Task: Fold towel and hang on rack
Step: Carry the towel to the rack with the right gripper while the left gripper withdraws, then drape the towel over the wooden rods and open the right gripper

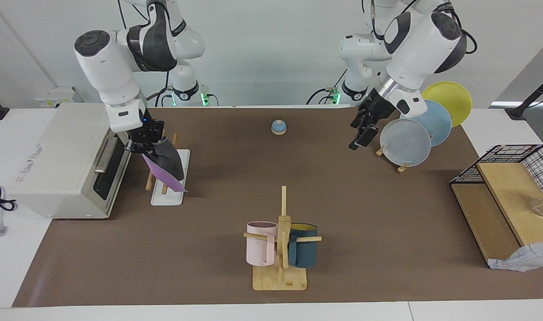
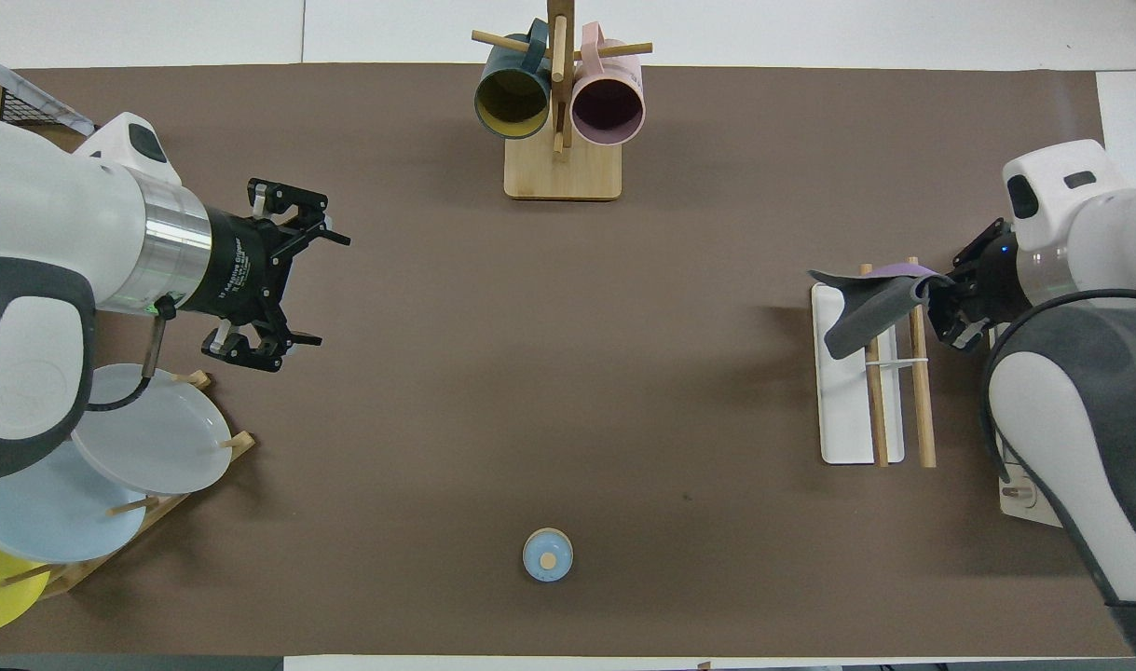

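The towel (image 1: 166, 162) (image 2: 870, 312) hangs folded, dark grey face outward with a purple face showing below. My right gripper (image 1: 149, 145) (image 2: 940, 298) is shut on its upper edge and holds it over the rack (image 1: 169, 196) (image 2: 842, 410), at the rack's end farther from the robots. The towel's lower corner hangs down close to the rack's white base. The rack's two wooden dowels lie along that base, next to the toaster oven. My left gripper (image 1: 362, 133) (image 2: 293, 284) is open and empty, in the air beside the plate stand.
A toaster oven (image 1: 62, 160) stands beside the rack at the right arm's end. A mug tree (image 1: 282, 240) (image 2: 560, 93) stands mid-table, far from the robots. A plate stand with plates (image 1: 405, 142) (image 2: 148, 438), a blue bell (image 1: 279, 127) (image 2: 548, 554) and a wire basket on a wooden shelf (image 1: 507, 187) are also here.
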{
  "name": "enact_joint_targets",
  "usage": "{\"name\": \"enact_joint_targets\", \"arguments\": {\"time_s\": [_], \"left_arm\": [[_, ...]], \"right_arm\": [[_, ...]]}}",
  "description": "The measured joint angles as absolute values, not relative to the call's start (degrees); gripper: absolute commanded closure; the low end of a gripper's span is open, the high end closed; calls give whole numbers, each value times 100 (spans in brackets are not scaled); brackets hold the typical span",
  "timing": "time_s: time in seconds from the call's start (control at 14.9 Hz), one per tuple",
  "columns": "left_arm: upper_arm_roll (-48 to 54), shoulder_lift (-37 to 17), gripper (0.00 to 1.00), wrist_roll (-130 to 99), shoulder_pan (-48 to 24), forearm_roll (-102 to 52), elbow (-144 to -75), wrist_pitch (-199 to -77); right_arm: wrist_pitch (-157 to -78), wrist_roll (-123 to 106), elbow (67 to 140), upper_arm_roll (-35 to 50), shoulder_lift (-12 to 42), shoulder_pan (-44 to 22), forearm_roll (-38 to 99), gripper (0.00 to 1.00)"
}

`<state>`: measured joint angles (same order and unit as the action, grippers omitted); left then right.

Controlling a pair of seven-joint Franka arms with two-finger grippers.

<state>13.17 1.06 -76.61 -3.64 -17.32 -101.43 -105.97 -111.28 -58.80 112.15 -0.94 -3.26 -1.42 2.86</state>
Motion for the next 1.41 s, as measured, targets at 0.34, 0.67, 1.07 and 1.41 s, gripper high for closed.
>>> {"name": "enact_joint_targets", "arguments": {"time_s": [0.34, 0.67, 1.07, 1.41], "left_arm": [[1310, 121, 0, -5229, 135, -1732, -10167, -10596], [1303, 123, 0, -2984, 471, -1151, -10177, -10524], [1315, 123, 0, -1532, 476, -269, -9867, -9871], [1351, 91, 0, -949, 471, 110, -9295, -9083]], "right_arm": [[-11110, -6481, 11308, -103, -330, 512, 107, 100], [-11110, -6713, 11339, -51, -331, 559, 66, 100], [-11308, -6313, 11335, 52, -354, -847, 55, 100], [-11447, -6453, 11432, 31, -355, -1028, 2, 100]]}}
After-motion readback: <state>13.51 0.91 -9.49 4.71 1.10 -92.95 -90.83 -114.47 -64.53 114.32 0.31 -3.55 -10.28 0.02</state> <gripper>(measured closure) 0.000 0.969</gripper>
